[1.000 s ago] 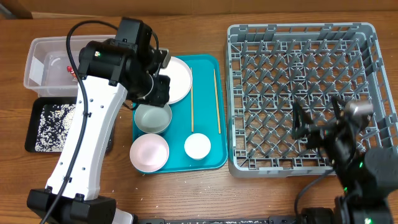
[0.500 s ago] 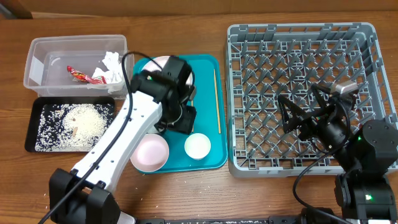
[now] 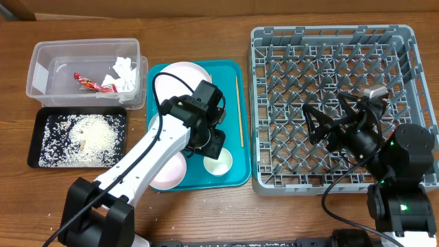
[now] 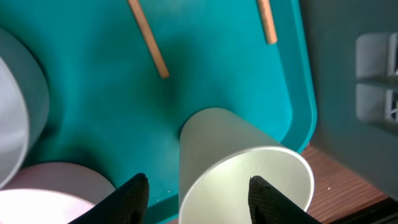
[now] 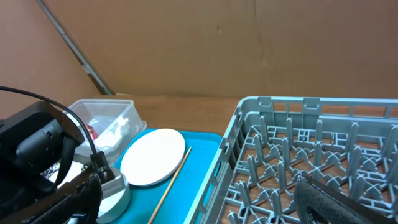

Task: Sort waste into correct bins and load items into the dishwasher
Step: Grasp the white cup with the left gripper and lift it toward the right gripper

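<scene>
My left gripper [image 3: 215, 145] is open low over the small white cup [image 3: 219, 163] on the teal tray. In the left wrist view its fingers [image 4: 199, 194] straddle the cup's [image 4: 242, 165] near wall, one outside and one over the mouth. The pink bowl [image 3: 170, 173] lies left of the cup, partly under my arm. The large white plate [image 3: 180, 71] lies at the tray's back. One chopstick [image 3: 238, 110] shows; both show in the left wrist view [image 4: 148, 38]. The bowl edge [image 4: 18, 118] shows at the left there. My right gripper [image 3: 337, 127] is open and empty above the grey dish rack [image 3: 405, 41].
The clear tub [image 3: 48, 58] at the back left holds napkins [image 3: 122, 74] and the red wrapper [image 3: 86, 82]. The black tray [image 3: 36, 147] in front of it holds rice grains [image 3: 92, 134]. The teal tray [image 3: 236, 175] sits close beside the rack. A few grains lie on the table.
My left arm has moved a little across the teal tray and come down at the white cup. My right gripper has shifted a little left over the rack.
</scene>
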Motion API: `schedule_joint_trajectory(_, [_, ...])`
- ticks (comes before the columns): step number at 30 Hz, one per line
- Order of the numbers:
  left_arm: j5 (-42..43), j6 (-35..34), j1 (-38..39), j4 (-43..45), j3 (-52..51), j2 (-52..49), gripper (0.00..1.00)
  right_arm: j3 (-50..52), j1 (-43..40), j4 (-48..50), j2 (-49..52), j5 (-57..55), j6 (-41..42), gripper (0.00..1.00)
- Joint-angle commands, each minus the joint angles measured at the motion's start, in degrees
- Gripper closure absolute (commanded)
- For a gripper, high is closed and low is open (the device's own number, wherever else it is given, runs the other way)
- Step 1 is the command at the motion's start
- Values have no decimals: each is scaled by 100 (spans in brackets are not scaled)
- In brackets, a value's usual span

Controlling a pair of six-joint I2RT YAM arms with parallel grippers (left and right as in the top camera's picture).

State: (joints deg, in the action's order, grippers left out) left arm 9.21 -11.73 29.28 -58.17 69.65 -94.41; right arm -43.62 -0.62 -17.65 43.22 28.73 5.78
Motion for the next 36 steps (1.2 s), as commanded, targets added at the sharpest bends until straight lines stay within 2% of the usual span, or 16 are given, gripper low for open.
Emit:
schedule_joint_trajectory(1, [-33, -55, 39, 74, -205, -83, 50, -122, 24, 17, 61, 146, 20, 0])
schedule_joint_trajectory(5, [-11, -74, 39, 160, -282, -101, 60, -122, 24, 20, 92, 232, 17, 0])
schedule_joint_trajectory(9, [131, -74, 39, 214, -284, -105, 65, -122, 24, 17, 90, 247, 17, 0])
schedule_joint_trajectory(16, [138, -76, 39, 643, -649, -107, 66, -122, 24, 17, 90, 249, 17, 0])
schedule_joint_trajectory(17, [136, -76, 39, 651, -667, -107, 68, -122, 24, 17, 92, 247, 17, 0])
schedule_joint_trajectory(20, [140, -181, 37, 769, -658, -107, 96, -122, 24, 17, 92, 249, 17, 0])
schedule_joint_trajectory(24, [472, -286, -85, 811, -466, -105, 96, -122, 24, 20, 92, 249, 28, 0])
schedule_joint_trajectory(27, [1224, -59, -404, 632, -39, -105, 96, -122, 24, 109, 122, 251, 483, 0])
schedule_joint_trajectory(28, [1954, 223, -758, 439, 352, -105, 96, -122, 24, 210, 212, 291, 1023, 0])
schedule_joint_trajectory(29, [2347, 378, -942, 358, 522, -105, 96, -118, 24, 267, 271, 376, 1141, 0])
schedule_joint_trajectory(33, [4131, 1040, -1749, 50, 1080, -105, 96, -118, 24, 588, 708, 994, 1193, 0])
schedule_joint_trajectory(36, [5379, 1318, -2326, -35, 1255, -105, 96, -118, 24, 1036, 1239, 1690, 1237, 4])
